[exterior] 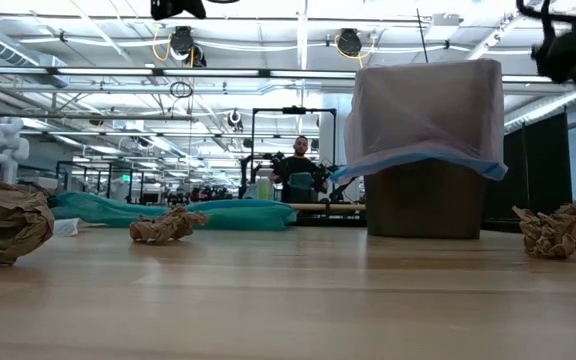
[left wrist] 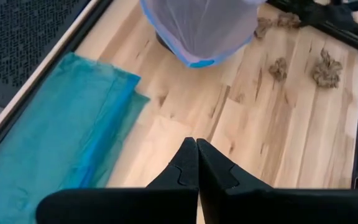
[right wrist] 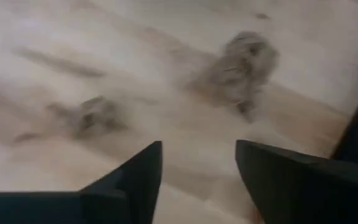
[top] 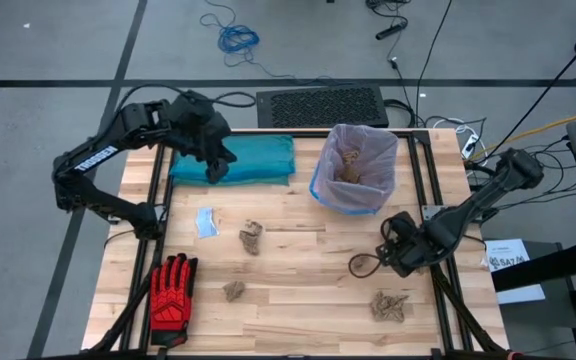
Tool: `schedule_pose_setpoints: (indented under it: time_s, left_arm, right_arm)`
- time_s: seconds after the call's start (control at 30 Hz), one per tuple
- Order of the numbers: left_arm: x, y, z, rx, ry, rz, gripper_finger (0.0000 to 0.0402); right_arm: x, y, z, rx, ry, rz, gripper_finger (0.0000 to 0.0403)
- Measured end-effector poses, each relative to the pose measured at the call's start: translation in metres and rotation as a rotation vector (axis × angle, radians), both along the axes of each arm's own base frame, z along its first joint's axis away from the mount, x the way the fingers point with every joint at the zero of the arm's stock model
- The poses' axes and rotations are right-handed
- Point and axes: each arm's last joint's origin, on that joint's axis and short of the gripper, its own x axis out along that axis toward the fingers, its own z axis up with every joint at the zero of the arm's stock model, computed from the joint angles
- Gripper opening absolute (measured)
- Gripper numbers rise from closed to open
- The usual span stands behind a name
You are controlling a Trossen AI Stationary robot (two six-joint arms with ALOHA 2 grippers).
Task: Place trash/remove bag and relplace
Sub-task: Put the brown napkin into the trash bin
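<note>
Several crumpled tan-brown paper wads [top: 251, 237] lie scattered on our pale wooden tabletop [top: 298, 300], while some already sit inside the thin translucent pink-lavender bag [top: 354, 168] lining the bin. Our right claw [top: 386, 248] hangs open near the tabletop's right edge, seemingly aiming for another wad; our left claw [top: 220, 165] waits closed above the teal-blue plastic bag [top: 258, 158]. Behind stretches a bright workshop.

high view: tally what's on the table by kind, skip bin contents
Paper wads: 3
White scrap: 1
Red glove: 1
Teal bag: 1
Lined bin: 1
Unclear brown shape: 1
Total: 8
</note>
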Motion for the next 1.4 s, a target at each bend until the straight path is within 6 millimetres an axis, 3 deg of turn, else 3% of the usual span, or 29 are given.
schedule_pose_setpoints:
  time_s: [0.27, 0.93, 1.1, 1.3, 1.4]
  left_arm:
    - [0.007, 0.002, -0.005, -0.01, 0.021, -0.004, 0.0]
    - [0.008, 0.002, -0.005, -0.03, 0.019, 0.019, 0.0]
    - [0.008, 0.002, -0.005, -0.03, 0.019, 0.019, 0.0]
    - [0.008, 0.002, -0.005, -0.03, 0.019, 0.019, 0.0]
    - [0.008, 0.002, -0.005, -0.03, 0.019, 0.019, 0.0]
  right_arm:
    - [-0.004, -0.019, -0.029, -0.069, 0.046, -0.078, 0.0251]
    - [-0.005, -0.05, -0.085, -0.071, -0.037, -0.243, 0.0241]
    - [-0.009, -0.052, -0.089, -0.079, -0.033, -0.266, 0.0184]
    - [-0.007, -0.051, -0.089, -0.062, -0.058, -0.26, 0.0033]
    - [-0.001, -0.048, -0.089, -0.011, -0.104, -0.237, 0.0015]
